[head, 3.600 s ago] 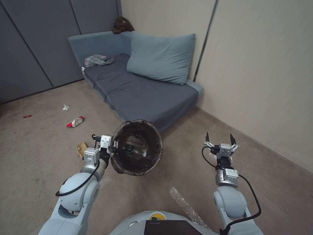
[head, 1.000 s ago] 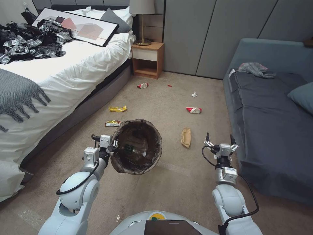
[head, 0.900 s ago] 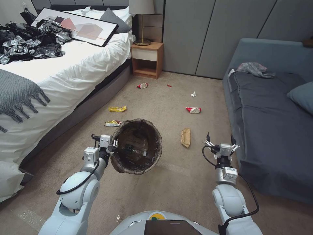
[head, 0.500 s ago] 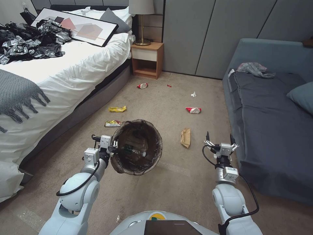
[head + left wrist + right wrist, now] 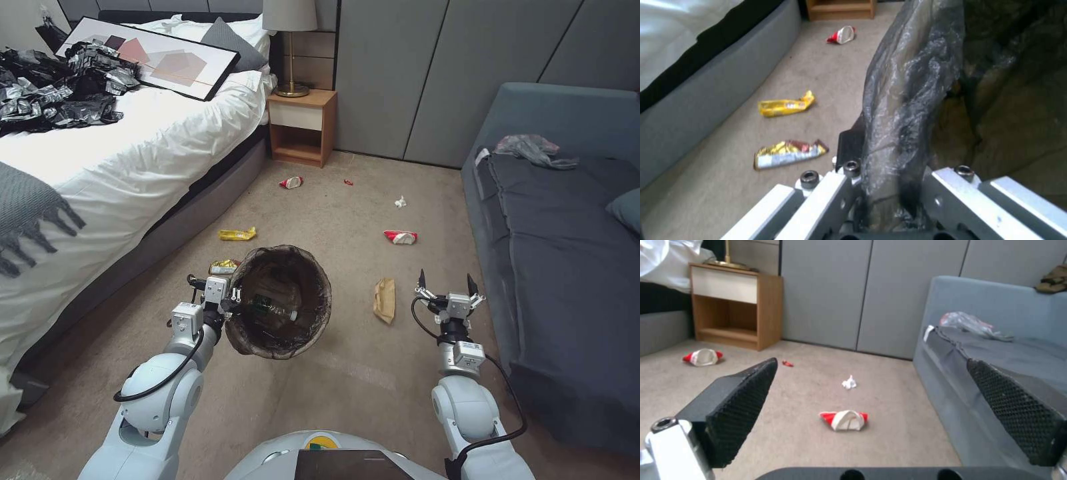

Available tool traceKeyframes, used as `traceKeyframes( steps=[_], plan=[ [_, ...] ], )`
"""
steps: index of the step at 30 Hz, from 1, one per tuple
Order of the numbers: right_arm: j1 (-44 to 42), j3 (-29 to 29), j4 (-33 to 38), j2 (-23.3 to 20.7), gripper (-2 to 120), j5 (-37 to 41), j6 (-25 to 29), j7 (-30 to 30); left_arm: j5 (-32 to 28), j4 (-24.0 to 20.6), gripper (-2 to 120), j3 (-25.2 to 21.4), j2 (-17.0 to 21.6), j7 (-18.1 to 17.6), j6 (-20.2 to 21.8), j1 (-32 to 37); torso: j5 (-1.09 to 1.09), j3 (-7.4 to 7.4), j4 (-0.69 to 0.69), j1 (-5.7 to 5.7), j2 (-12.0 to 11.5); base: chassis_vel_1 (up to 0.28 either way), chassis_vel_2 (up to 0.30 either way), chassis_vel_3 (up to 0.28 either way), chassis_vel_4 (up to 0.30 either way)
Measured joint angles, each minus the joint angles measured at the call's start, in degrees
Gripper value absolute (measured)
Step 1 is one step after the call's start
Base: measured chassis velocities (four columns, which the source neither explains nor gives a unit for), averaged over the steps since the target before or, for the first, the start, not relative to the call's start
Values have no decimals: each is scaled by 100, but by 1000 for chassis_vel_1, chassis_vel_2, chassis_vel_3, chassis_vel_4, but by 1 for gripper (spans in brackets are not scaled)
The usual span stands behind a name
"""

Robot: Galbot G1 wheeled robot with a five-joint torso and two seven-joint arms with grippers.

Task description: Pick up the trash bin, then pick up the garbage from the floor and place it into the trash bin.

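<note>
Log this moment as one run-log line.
left tool: shut on bin rim, held off floor | right tool: open, empty, near paper bag | bottle: in bin

No legible text anywhere, yellow wrappers (image 5: 786,106) printed — unreadable

White bed (image 5: 133,133) along the left, grey fringed throw (image 5: 27,207) draped at its near end. Heap of black and silver plastic sheeting (image 5: 53,93) on the bed's far side — framed picture (image 5: 153,57) lying just beside it, grey pillow (image 5: 233,37) behind. Wooden nightstand (image 5: 303,127) at the bed head, lamp (image 5: 290,20) standing on top. Grey wall panels (image 5: 427,67) behind. Blue-grey sofa (image 5: 567,220) on the right — see-through plastic bag (image 5: 533,148) on its far seat. Beige carpet (image 5: 333,213).
</note>
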Motion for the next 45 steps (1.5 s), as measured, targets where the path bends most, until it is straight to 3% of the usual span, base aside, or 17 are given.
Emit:
traceKeyframes(
  steps=[27, 30, 33, 36, 45],
  plan=[
    [48, -40, -53, -8, 100, -74, -56, 263, 27, 91, 2, -32, -7, 22, -53, -11, -1, 2, 0, 2, 0, -326, 328, 330, -332],
    [47, -62, -44, -23, 100, -26, -213, 373, 28, 99, 2, -38, -13, 22, -57, -26, 1, 2, -1, 2, 0, -185, 162, 159, -139],
    [9, -143, 148, -124, 100, 165, -907, 577, 23, 108, 2, -55, -24, 23, -57, -41, -1, 0, -2, 1, 0, -17, 28, 21, -36],
    [-7, -192, 197, -177, 100, 255, -1207, 670, 23, 137, 2, -61, -51, 24, -68, -48, -1, -2, -2, 0, 1, 20, -23, -27, 21],
    [-106, -252, 128, -160, 100, 222, -1218, 661, 43, 184, 2, -62, -93, 31, -87, -83, 0, 0, -1, 0, 1, 13, -15, -18, 14]
  ],
)
